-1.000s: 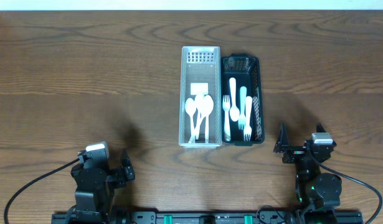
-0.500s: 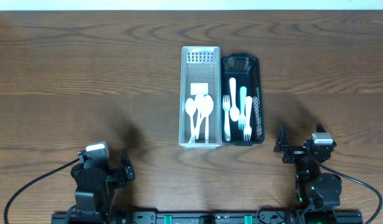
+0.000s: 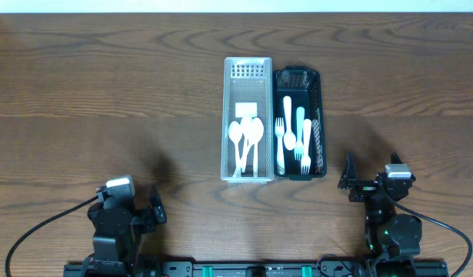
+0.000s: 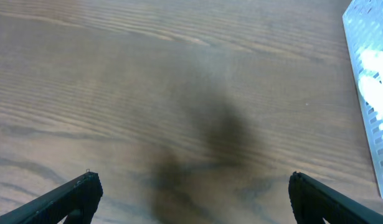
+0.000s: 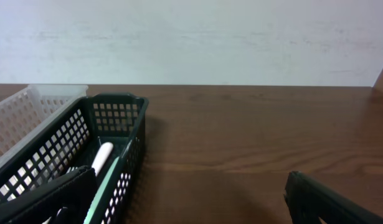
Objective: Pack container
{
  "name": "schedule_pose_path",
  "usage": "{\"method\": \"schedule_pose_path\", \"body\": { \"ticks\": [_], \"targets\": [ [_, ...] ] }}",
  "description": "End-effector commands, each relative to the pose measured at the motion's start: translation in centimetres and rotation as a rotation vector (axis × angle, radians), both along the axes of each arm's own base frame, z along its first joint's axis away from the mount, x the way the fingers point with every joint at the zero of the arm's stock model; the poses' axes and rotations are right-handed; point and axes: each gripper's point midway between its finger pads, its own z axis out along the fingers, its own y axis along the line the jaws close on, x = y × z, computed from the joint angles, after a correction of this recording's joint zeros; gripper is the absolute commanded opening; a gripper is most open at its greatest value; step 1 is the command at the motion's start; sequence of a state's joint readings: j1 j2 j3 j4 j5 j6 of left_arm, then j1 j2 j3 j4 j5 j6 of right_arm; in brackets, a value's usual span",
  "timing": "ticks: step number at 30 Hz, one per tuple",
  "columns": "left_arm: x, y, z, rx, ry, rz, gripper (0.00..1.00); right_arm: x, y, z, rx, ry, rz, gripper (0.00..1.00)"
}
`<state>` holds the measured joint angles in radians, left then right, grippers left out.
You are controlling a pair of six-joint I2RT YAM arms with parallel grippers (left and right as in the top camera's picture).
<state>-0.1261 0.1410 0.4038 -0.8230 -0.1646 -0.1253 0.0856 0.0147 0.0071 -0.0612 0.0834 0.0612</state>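
Dark wood-grain counter (image 3: 105, 92); a pale wall (image 5: 191, 37) shows only from the right wrist. White basket (image 3: 248, 71) with spoons (image 3: 252, 131) touches black basket (image 3: 296, 77) with forks (image 3: 306, 142), mid-counter, well ahead of both arms. Left pincer (image 4: 191, 193) spread wide over bare wood, white basket's edge at right. Right pincer (image 5: 185, 199) wide too, black basket ahead-left.

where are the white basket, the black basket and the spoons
white basket (image 3: 248, 71), overhead view, on its slotted far end wall
black basket (image 3: 295, 78), overhead view, on its mesh far end
spoons (image 3: 253, 130), overhead view, on one spoon's bowl inside the white basket
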Motion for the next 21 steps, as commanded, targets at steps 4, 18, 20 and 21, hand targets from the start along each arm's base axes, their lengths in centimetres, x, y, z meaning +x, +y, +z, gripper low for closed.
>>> {"method": "schedule_pose_path", "body": {
  "ticks": [4,18,20,21],
  "targets": [
    [-0.7,0.2,0.6,-0.006,-0.047,0.006,0.98,0.0,-0.1,-0.1,0.012,0.001,-0.008,0.99],
    [6.1,-4.4,1.3,0.066,-0.438,-0.299,0.98,0.0,-0.1,-0.1,0.012,0.000,-0.008,0.99],
    [6.5,-4.8,1.3,0.070,-0.474,-0.322,0.98,0.0,-0.1,-0.1,0.012,0.001,-0.008,0.99],
    [6.5,-4.8,1.3,0.086,-0.479,-0.332,0.98,0.0,-0.1,-0.1,0.012,0.001,-0.008,0.99]
  ]
}}
